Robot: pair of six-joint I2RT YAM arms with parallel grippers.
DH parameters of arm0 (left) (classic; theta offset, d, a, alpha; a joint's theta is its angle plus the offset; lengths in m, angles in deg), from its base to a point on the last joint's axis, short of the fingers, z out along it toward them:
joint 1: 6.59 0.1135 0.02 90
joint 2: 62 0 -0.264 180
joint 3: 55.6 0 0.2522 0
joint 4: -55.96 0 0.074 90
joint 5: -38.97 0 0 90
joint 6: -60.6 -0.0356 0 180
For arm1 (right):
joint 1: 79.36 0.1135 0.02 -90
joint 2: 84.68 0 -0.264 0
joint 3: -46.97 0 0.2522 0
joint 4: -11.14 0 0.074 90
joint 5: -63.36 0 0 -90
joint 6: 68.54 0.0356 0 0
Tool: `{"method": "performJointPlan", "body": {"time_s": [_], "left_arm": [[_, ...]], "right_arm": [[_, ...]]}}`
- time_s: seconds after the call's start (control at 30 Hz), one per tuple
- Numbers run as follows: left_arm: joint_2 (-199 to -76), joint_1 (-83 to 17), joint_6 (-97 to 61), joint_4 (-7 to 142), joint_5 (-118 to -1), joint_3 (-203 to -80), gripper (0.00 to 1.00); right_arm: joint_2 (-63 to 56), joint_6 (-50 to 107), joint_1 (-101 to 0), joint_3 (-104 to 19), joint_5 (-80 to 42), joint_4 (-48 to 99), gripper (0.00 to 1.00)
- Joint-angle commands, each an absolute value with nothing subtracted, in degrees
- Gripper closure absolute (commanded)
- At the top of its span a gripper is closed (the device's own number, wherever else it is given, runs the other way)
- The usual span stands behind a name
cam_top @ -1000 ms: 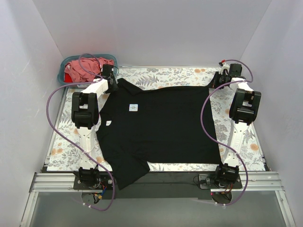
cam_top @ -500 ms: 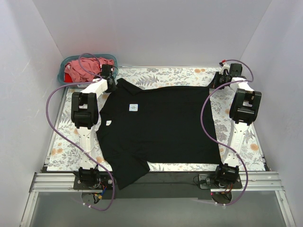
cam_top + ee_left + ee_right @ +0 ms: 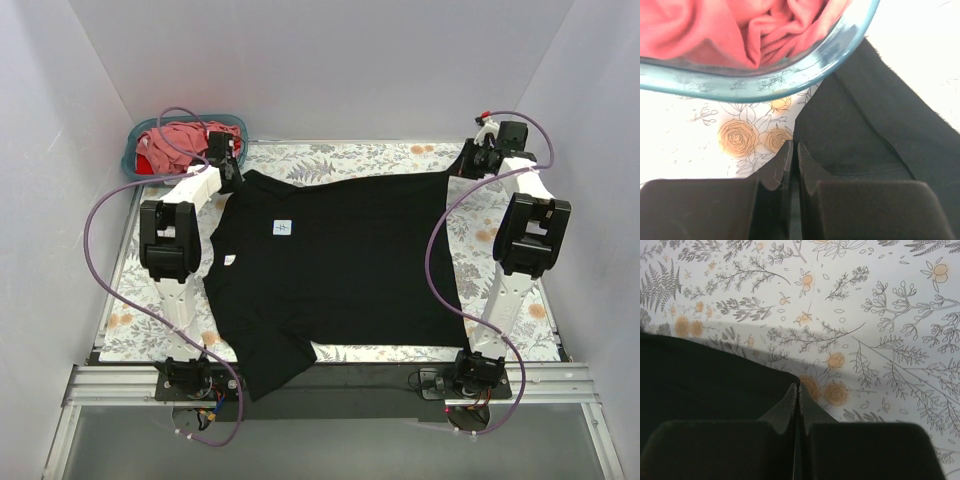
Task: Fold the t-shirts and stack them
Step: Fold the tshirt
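A large black t-shirt (image 3: 340,260) with a small white chest mark (image 3: 283,228) lies spread on the floral table. My left gripper (image 3: 228,166) is at its far-left corner, next to the basket. In the left wrist view the left gripper (image 3: 794,146) is shut on the edge of the black cloth (image 3: 865,135). My right gripper (image 3: 468,164) is at the far-right corner. In the right wrist view it (image 3: 798,387) is shut on the shirt's corner (image 3: 715,375). Pink and red t-shirts (image 3: 175,140) are piled in the basket.
The teal plastic basket (image 3: 128,160) stands at the far-left corner, and its rim (image 3: 830,55) is close ahead of my left fingers. The floral table cover (image 3: 330,155) shows around the shirt. White walls enclose the table on three sides. A sleeve hangs over the near edge.
The left gripper has shut on the shirt's far-left corner. Both arms have moved up and toward the far wall, drawing the shirt's far edge with them.
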State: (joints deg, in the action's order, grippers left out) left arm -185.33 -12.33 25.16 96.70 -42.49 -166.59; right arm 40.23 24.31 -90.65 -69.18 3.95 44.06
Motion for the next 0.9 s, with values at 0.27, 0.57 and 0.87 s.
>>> {"method": "performJointPlan", "body": {"time_s": [0.27,0.57,0.87], "left_arm": [[-170.6,-12.0,26.3,99.0,-40.8,-158.4,1.00],[-164.8,-11.9,28.3,102.1,-38.6,-151.4,1.00],[-160.7,-11.9,29.4,102.8,-37.8,-146.0,1.00]], "right_arm": [[26.4,23.0,-91.3,-57.6,-1.1,45.1,0.99],[20.4,24.4,-91.5,-50.3,-3.7,47.2,0.99],[16.5,24.8,-91.8,-47.7,-7.4,50.4,0.99]]}}
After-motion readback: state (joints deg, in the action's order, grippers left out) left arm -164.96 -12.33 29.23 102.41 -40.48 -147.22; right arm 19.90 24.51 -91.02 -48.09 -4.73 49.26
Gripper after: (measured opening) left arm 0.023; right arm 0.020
